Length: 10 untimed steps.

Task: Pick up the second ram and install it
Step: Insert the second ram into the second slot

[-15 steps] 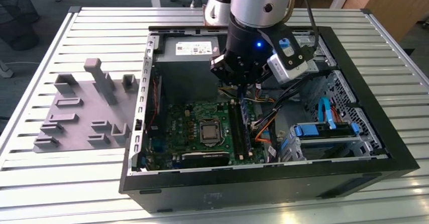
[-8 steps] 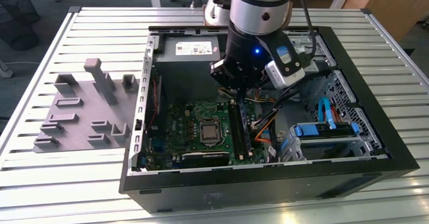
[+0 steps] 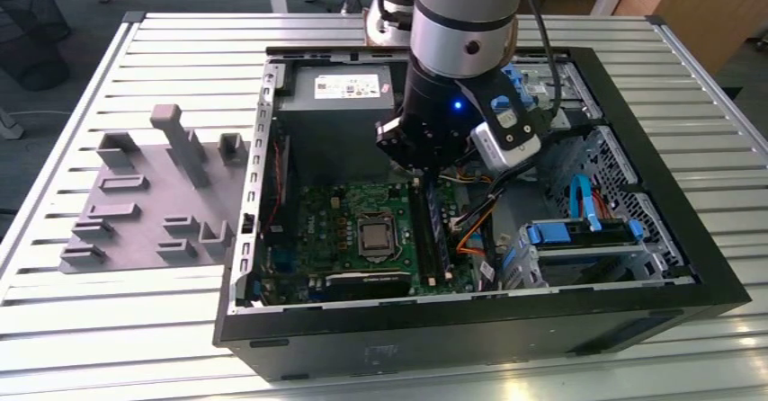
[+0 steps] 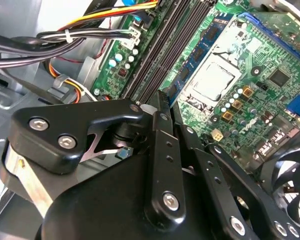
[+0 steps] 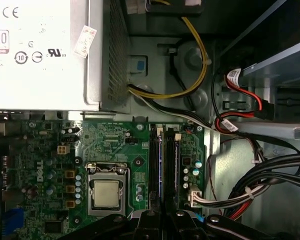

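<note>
Field notes, arm reaching down into open computer case on slatted table.

Claw low over motherboard, right above the long black slots; also seen in both wrist views. Open, closed or gripping: most likely gripping. Whether touching anything: most likely the memory stick.

One memory stick noted, blue-green with dark chips, held on edge in the claw, over the slot bank. Runs parallel to the empty slots, just above them. Probably the task's stick, not certain. Not yet seated in the slot.

Handling, by judgement:
- Light, thin, stiff. No sag expected when lifted.
- Fragile along the contact edge and at the chips; bending or twisting likely to harm.
- Flat faces smooth, so prone to slip or tilt in a loose pinch.
- Best taken across the two flat faces near mid-length, on the upper edge, contact edge left free.
- Needs square alignment over the slot and an even, straight push.

Bundled cables close beside the slots. Grey holder block well apart, outside the case.
</note>
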Tool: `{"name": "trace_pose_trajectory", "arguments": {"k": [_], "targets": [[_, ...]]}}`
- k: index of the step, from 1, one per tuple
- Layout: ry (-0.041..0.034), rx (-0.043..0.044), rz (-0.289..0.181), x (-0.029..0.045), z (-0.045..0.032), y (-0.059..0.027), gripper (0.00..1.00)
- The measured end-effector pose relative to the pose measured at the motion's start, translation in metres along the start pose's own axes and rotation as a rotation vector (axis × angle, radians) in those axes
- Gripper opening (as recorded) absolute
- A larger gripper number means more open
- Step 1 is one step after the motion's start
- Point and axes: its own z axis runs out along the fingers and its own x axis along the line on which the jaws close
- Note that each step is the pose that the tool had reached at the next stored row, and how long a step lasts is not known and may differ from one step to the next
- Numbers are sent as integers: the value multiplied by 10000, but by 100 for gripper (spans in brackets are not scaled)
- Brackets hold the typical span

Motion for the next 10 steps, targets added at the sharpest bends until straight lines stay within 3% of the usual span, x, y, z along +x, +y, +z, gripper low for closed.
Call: {"name": "trace_pose_trajectory", "arguments": {"k": [4, 10], "targets": [[0, -2, 31, 1, 44, -17, 14], [0, -1, 33, 0, 53, -17, 14]]}}
